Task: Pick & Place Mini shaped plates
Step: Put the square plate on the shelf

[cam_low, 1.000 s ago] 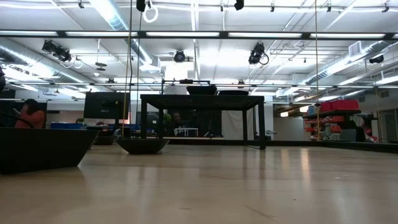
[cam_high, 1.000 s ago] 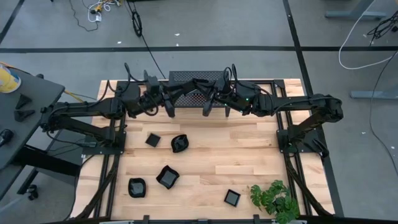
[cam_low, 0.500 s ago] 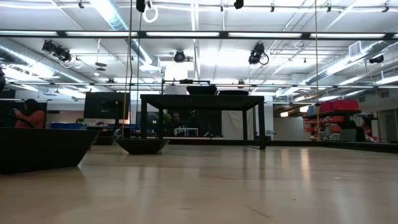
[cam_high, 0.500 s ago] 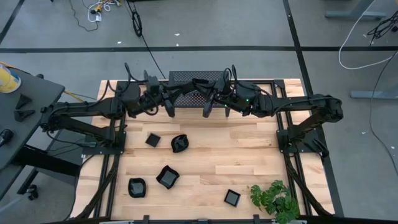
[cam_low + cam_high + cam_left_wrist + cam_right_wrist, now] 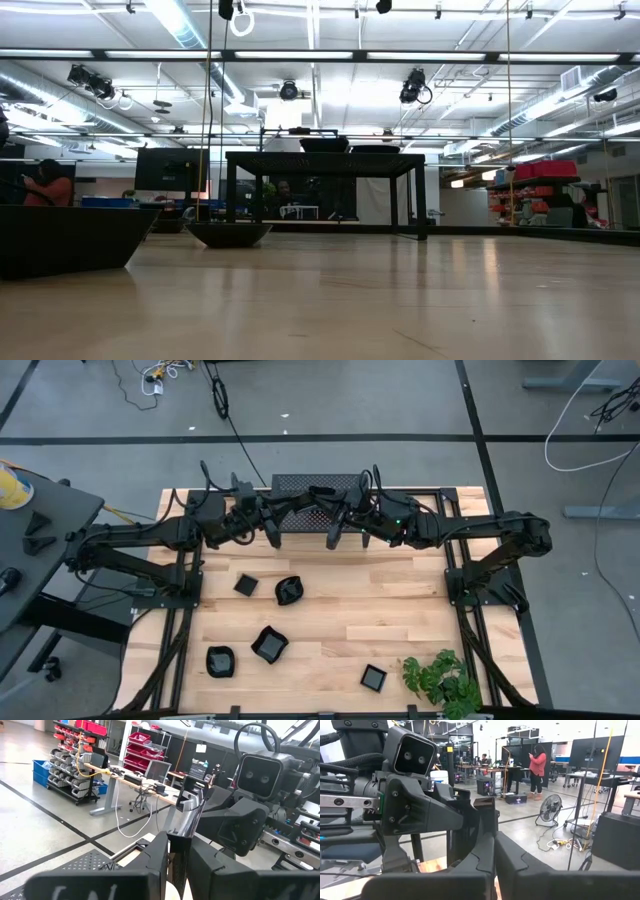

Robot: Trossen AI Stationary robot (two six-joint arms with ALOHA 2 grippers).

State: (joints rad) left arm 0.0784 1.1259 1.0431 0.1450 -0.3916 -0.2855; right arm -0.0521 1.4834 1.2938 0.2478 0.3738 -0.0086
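Open workshop floor with taped lines surrounds a light wooden table (image 5: 400, 610); people and racking stand well beyond it. The black perforated stand (image 5: 300, 482) sits at the table's far edge, and both arms reach in over it from opposite sides, meeting head-on above its top. A potted plant (image 5: 440, 680) stands far from the stand, at the near right corner. Five mini shaped plates lie on the table on the near side of the stand: a small square one (image 5: 246, 585) and a rounded one (image 5: 288, 591) closest to it, a wavy one (image 5: 269, 645) and another (image 5: 220, 661) farther off, and a square one (image 5: 373, 679) farthest, just beside the plant. The right gripper (image 5: 494, 842) is clenched on a glossy black plate. Whether the left gripper (image 5: 175, 845) holds anything cannot be told. Main hazard, in my judgement: the two grippers face each other at very close quarters, so any advance by either risks a knock. A descent from here could strike the stand. Lesser hazards: glossy rims may slip from a pinch, and the plant's leaves could foul a reach to the farthest plate.
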